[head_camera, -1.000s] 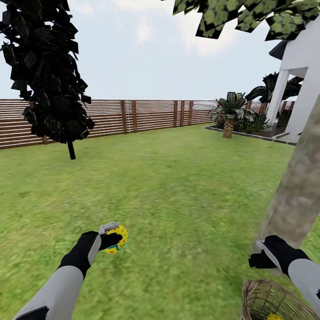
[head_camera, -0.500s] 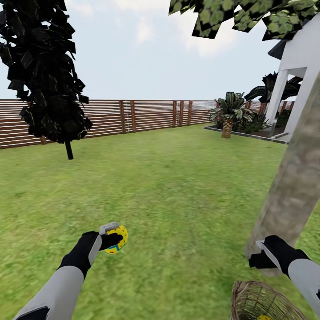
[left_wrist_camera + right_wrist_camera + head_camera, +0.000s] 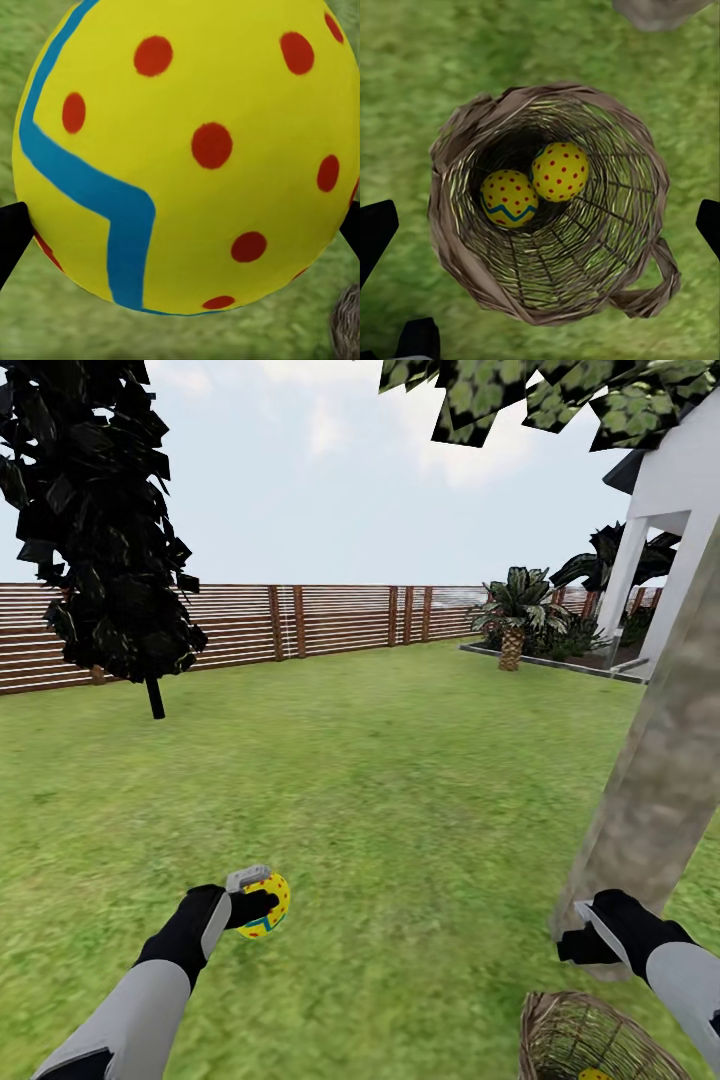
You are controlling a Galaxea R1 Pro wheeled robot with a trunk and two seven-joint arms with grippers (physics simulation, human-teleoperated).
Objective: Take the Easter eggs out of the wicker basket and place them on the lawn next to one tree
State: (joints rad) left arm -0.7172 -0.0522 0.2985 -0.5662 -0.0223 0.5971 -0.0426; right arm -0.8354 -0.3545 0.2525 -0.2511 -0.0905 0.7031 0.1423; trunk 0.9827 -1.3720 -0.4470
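My left gripper (image 3: 258,901) is shut on a yellow Easter egg (image 3: 266,903) with red dots and a blue zigzag band, held above the lawn (image 3: 400,780); the same egg (image 3: 187,150) looms close in the left wrist view. The wicker basket (image 3: 590,1040) stands at the lower right, at the foot of the thick grey-brown tree (image 3: 660,760). My right gripper (image 3: 580,938) hangs open above the basket (image 3: 472,247), where two more eggs lie: one with a zigzag band (image 3: 508,199) and one dotted (image 3: 559,171).
A dark narrow tree (image 3: 110,530) stands at the left before the brown slatted fence (image 3: 300,620). Broad-leaved plants (image 3: 517,615) and the white house (image 3: 680,530) are at the far right. Open grass stretches between.
The left gripper with its egg has dropped slightly lower. Earlier the whole view shifted, bringing the trunk and basket further into the picture; it has since held still.
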